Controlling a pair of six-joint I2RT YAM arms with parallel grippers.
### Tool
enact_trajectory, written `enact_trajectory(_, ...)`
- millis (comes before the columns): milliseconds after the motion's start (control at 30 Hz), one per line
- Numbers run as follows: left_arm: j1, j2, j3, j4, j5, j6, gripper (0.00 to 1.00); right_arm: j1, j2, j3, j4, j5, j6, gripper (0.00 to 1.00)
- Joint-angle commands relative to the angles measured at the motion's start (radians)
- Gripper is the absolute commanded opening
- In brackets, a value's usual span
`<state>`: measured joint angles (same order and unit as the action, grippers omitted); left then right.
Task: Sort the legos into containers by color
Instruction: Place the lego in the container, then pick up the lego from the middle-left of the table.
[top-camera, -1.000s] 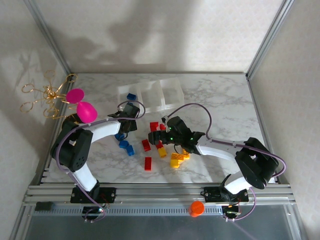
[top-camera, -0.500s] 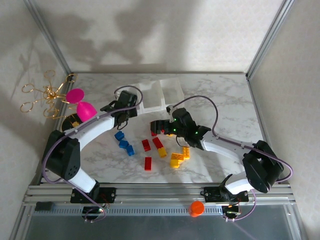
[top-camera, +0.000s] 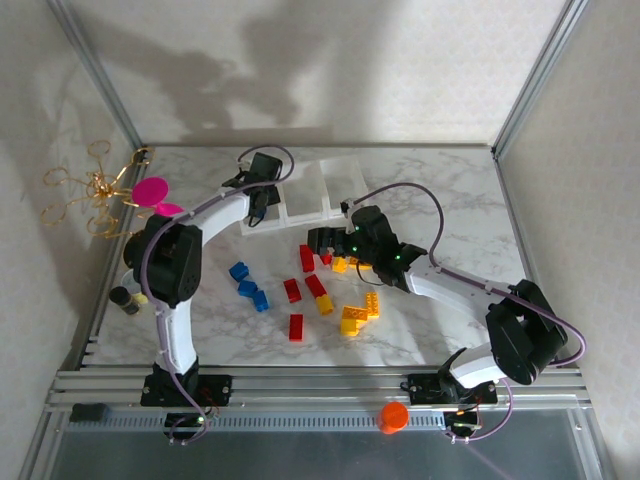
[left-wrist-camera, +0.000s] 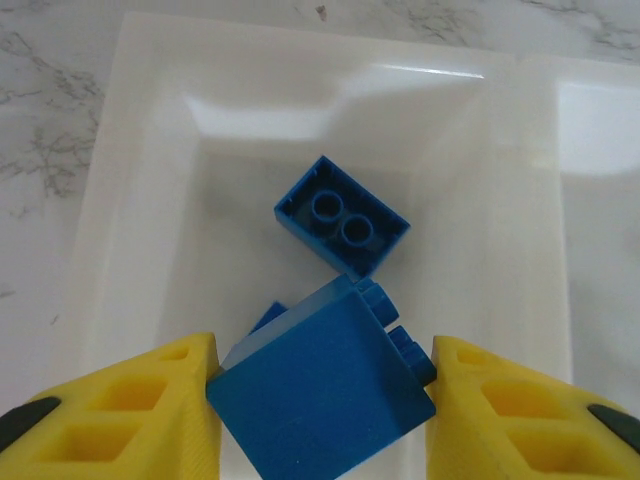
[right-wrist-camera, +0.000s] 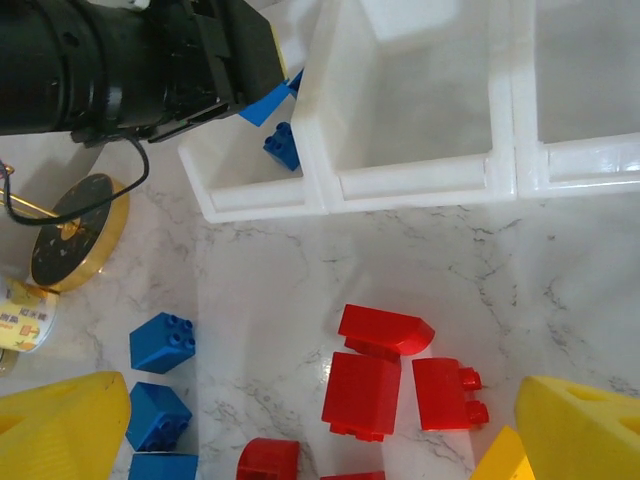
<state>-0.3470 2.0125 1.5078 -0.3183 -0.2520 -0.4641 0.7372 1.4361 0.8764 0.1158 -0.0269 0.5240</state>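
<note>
My left gripper (left-wrist-camera: 325, 405) is shut on a blue lego (left-wrist-camera: 320, 395) and holds it tilted over the left compartment of the white tray (left-wrist-camera: 150, 200), where another blue lego (left-wrist-camera: 340, 215) lies. From above, that gripper (top-camera: 262, 188) hangs over the tray (top-camera: 300, 205). My right gripper (top-camera: 322, 240) is open above the red legos (right-wrist-camera: 375, 330), with nothing between its yellow fingers (right-wrist-camera: 60, 430). Loose blue legos (top-camera: 247, 288), red legos (top-camera: 292, 290) and yellow legos (top-camera: 350, 320) lie on the marble in front of the tray. The middle compartment (right-wrist-camera: 410, 90) looks bare.
Magenta discs (top-camera: 150, 190) and gold wire rings (top-camera: 90, 190) sit at the left edge. A small grey-and-yellow cup (top-camera: 130, 298) stands beside the left arm, and a gold disc (right-wrist-camera: 75, 235) lies left of the tray. An orange object (top-camera: 392, 417) rests on the front rail.
My left arm has swung away from the blue pile, carrying the blue lego back to the tray's left compartment. My right gripper has moved back and up, over the red legos, still open.
</note>
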Motion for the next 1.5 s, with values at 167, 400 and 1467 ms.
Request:
enact_trajectory(167,0.009,0.007,0.076,-0.027,-0.039,0.039,0.57,-0.012,-0.002,0.034,-0.012,0.027,-0.035,0.99)
enact_trajectory(400,0.011,-0.058,0.068,-0.055,-0.042,0.061,0.63,-0.010,-0.006,0.060,-0.057,0.016,-0.077,0.99)
enact_trajectory(1467,-0.064,-0.645,-0.722,-0.052,0.009,-0.217,0.78,0.195,0.095,-0.053,-0.020,-0.056,-0.027,0.99)
